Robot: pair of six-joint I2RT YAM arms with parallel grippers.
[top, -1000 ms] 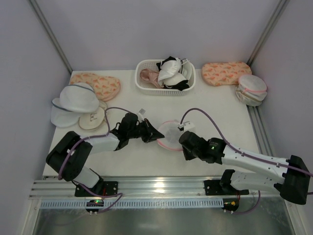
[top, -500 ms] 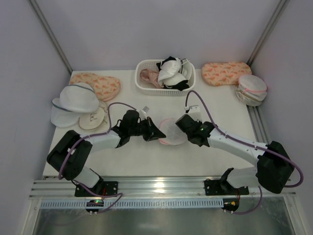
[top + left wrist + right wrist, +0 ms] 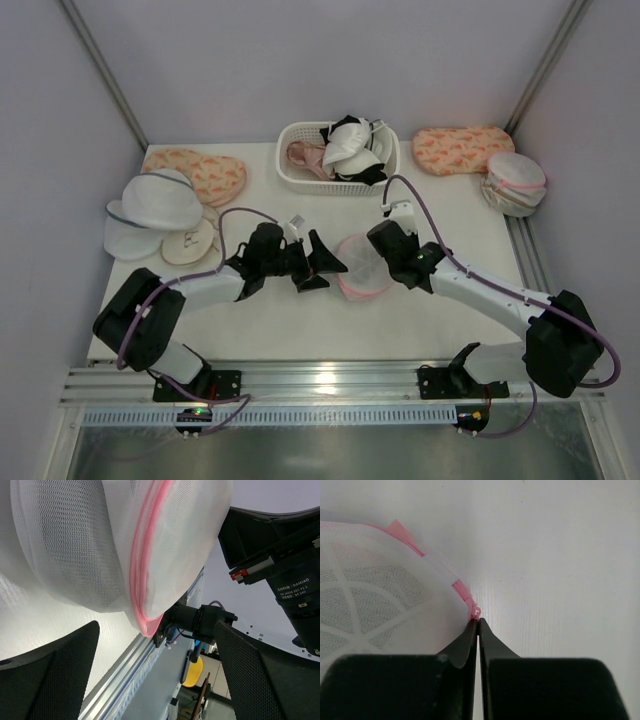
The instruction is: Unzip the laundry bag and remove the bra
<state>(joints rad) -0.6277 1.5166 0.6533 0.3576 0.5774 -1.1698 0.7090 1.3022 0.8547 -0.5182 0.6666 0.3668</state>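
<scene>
The laundry bag (image 3: 360, 266), a white mesh dome with a pink zipper rim, lies mid-table between both arms. My left gripper (image 3: 324, 264) stands wide open just left of it, apart from the mesh. In the left wrist view the bag (image 3: 90, 545) and its pink zipper (image 3: 144, 570) fill the space ahead of the open gripper (image 3: 155, 672). My right gripper (image 3: 387, 262) sits at the bag's right edge. In the right wrist view this gripper (image 3: 479, 622) is shut on the pink zipper pull (image 3: 476, 612) at the bag's rim (image 3: 385, 605). The bra is hidden.
A white basket (image 3: 297, 178) of garments stands at the back centre. Mesh domes with grey-blue rims (image 3: 155, 200) and a cream pad (image 3: 186, 244) lie at the left. Orange patterned pouches (image 3: 205, 172) (image 3: 462, 148) and stacked pink-rimmed bags (image 3: 515, 182) sit at the back.
My left gripper has opened and let go of the bag's left edge. The right arm swung from the bag's near side to its far right side, and the bag shifted slightly right.
</scene>
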